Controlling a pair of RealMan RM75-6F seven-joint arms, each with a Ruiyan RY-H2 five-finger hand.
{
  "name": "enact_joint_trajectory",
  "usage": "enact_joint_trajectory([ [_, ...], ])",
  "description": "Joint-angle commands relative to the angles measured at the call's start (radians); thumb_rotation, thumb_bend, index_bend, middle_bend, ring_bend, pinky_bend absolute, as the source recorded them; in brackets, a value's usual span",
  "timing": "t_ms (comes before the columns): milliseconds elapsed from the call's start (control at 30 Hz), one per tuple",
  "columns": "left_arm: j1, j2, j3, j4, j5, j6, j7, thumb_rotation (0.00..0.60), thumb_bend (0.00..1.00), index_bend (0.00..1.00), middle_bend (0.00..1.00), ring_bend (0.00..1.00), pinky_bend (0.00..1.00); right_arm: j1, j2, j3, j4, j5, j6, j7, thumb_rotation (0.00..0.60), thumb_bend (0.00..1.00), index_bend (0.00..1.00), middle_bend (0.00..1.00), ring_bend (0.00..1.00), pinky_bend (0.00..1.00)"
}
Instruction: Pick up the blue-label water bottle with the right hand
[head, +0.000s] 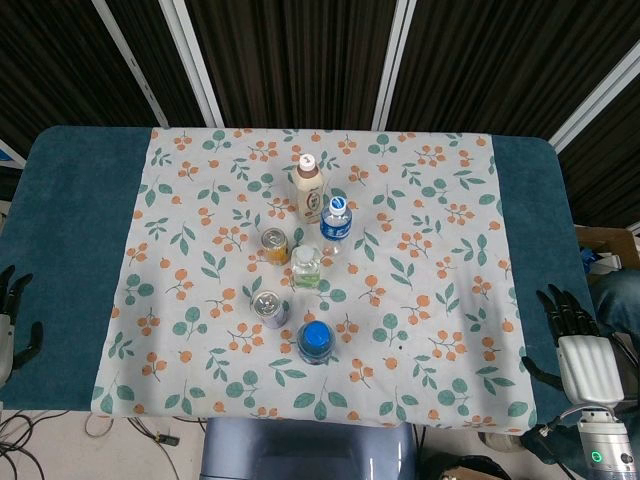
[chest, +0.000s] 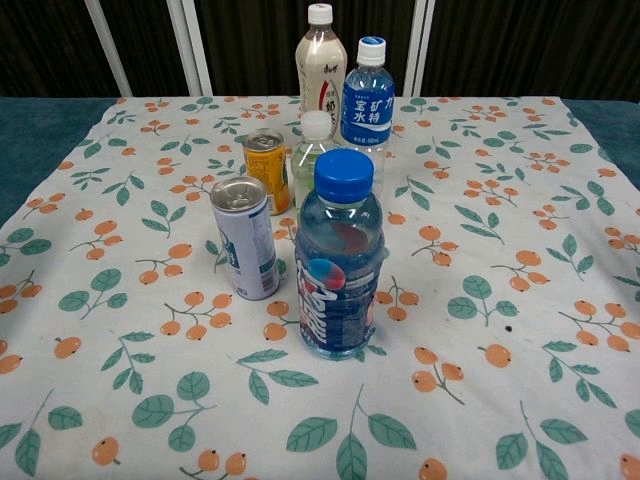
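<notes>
You have not started the pick yet. Your right robot hand (head: 572, 335) sits at the right edge of the tabletop (head: 70, 250), fingers apart, holding nothing. Your left robot hand (head: 12, 312) is at the far left edge, also apart and holding nothing. The blue-label bottle (head: 337, 220) stands near the middle of the flower cloth (head: 450, 260), toward the back, well apart from your right robot hand. It stands straight up, cap on top, so its long side runs up and down. From the chest view its label (chest: 367, 112) faces you. I think the first job is to reach: bring the right robot hand in from the right side, low and level, with fingers wide, and close them around the body of the bottle. Be careful, because it has close friends. A tan bottle (head: 309, 186) is just beside it on the left, and a small clear bottle (head: 307, 268) stands just in front. An orange can (head: 274, 245) and a silver can (head: 268, 308) are further left. A fat bottle with a blue cap (head: 315, 342) stands nearest you; it is blue too, so don't mix them up. The right side of the bottle looks free, so that seems the best way in.
</notes>
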Motion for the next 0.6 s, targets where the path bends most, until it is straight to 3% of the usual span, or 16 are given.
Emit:
enact_joint_trajectory([
  [33, 0.0, 0.0, 0.0, 0.0, 0.0, -0.001, 0.0, 0.6, 0.47, 0.11, 0.0, 0.04, 0.0, -0.001, -0.001, 0.0, 0.002, 0.0, 0.001, 0.0, 0.6, 0.23, 0.01, 0.01, 0.0, 0.19],
  [600, 0.001, -0.001, 0.001, 0.001, 0.0, 0.0, 0.006, 0.6, 0.47, 0.11, 0.0, 0.04, 0.0, -0.001, 0.006, 0.0, -0.005, 0.008, -0.007, 0.007, 0.6, 0.23, 0.01, 0.01, 0.0, 0.19],
])
